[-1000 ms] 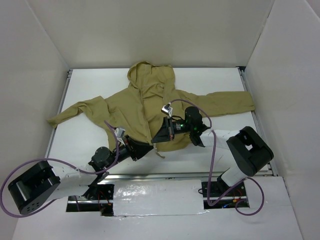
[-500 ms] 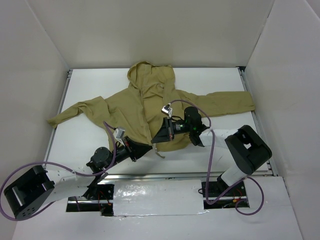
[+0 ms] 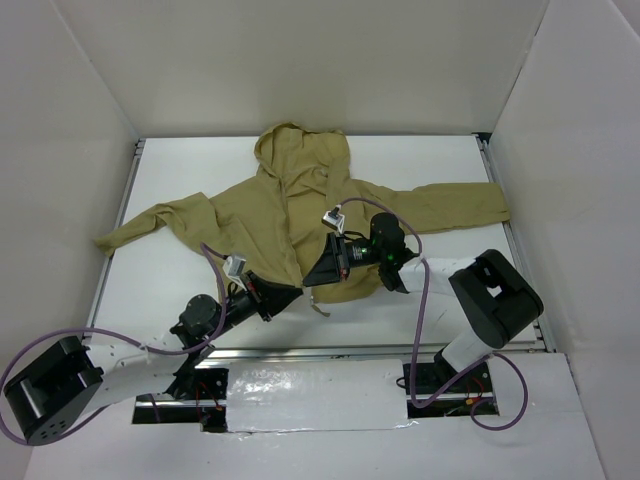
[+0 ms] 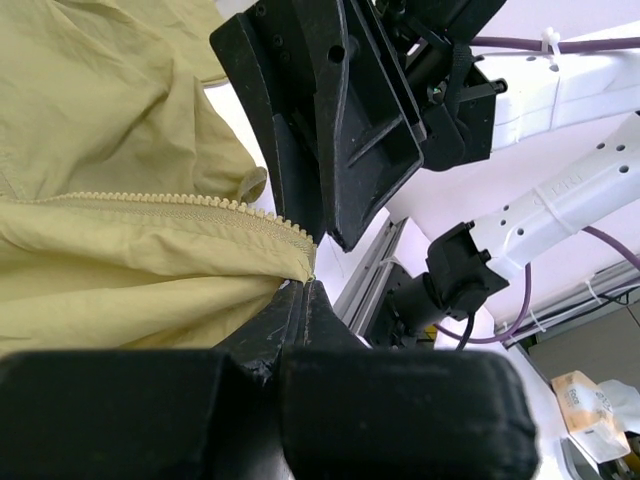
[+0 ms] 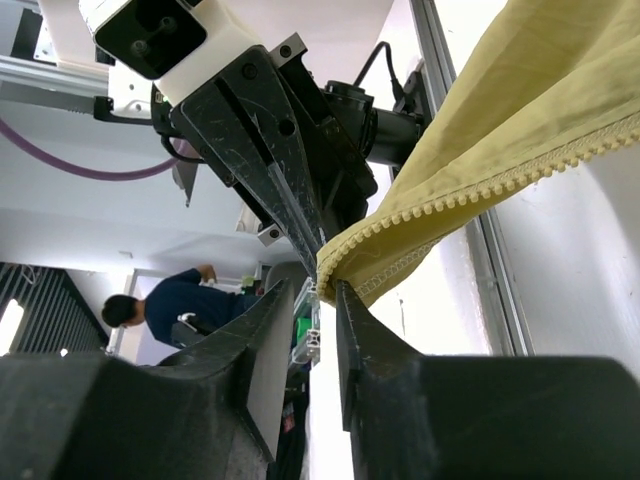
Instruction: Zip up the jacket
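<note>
The khaki jacket [image 3: 290, 205] lies spread on the white table, hood at the far side and front open at the bottom. My left gripper [image 3: 294, 296] is shut on the bottom hem corner of one front edge [image 4: 250, 250], right at the end of the zipper teeth [image 4: 170, 200]. My right gripper [image 3: 313, 274] is just beside it, tips almost touching the left fingers. In the right wrist view its jaws [image 5: 315, 290] stand a little apart, with that toothed hem corner [image 5: 345, 265] at their tips and the left gripper's fingers [image 5: 265, 150] just behind it.
The sleeves [image 3: 150, 222] stretch out to both sides. The table's near edge and metal rail [image 3: 380, 350] run just below the grippers. White walls enclose the table on three sides. Purple cables loop off both arms.
The left arm's rear links have slid left and lower. Both grippers stay almost in place at the jacket's bottom hem, and the jacket has not visibly moved.
</note>
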Robot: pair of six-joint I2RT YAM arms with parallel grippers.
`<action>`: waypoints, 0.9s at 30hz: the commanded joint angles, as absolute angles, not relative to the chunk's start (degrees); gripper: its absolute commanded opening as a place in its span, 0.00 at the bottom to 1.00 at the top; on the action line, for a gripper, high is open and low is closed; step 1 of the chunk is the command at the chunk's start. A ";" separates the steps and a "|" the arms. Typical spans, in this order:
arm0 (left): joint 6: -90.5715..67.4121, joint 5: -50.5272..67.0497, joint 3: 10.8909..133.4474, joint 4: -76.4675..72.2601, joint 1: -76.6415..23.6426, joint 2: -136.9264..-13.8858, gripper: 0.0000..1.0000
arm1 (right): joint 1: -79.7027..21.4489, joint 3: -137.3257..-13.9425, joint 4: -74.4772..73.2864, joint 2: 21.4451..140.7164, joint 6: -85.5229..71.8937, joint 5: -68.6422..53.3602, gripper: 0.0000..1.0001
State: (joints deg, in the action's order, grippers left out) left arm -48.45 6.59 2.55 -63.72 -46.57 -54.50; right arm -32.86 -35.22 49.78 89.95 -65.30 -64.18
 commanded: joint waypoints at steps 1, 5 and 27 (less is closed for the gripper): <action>-49.22 5.71 -1.32 -66.53 -46.41 -54.05 0.00 | -33.05 -35.33 52.74 89.65 -64.78 -65.30 0.30; -49.83 6.24 -0.97 -67.76 -46.41 -55.19 0.00 | -33.40 -36.12 51.95 90.35 -64.42 -64.86 0.24; -48.87 9.40 1.32 -67.06 -46.41 -56.69 0.00 | -34.45 -42.18 27.97 88.51 -46.44 -62.49 0.00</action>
State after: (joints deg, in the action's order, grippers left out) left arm -49.71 6.66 2.55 -63.51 -46.48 -56.90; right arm -33.98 -38.76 35.00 90.35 -53.84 -62.41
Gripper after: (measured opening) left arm 0.023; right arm 0.010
